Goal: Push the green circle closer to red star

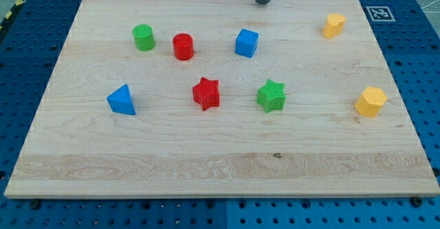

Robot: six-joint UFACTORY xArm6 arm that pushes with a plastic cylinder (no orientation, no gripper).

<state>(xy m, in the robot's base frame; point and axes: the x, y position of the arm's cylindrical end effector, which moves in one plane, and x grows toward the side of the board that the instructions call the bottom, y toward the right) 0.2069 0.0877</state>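
Note:
The green circle [144,37] stands upright on the wooden board at the view's upper left. The red star [205,93] lies near the board's middle, below and to the right of the green circle. A red circle [183,47] stands between them, just right of the green circle. My tip [262,1] rests at the view's top edge of the board, far right of the green circle and above the blue cube [247,42]. It touches no block.
A green star [271,95] lies right of the red star. A blue triangle [122,100] sits at the left. Two yellow blocks [334,25] [371,102] lie at the right. The wooden board [220,167] sits on a blue pegboard.

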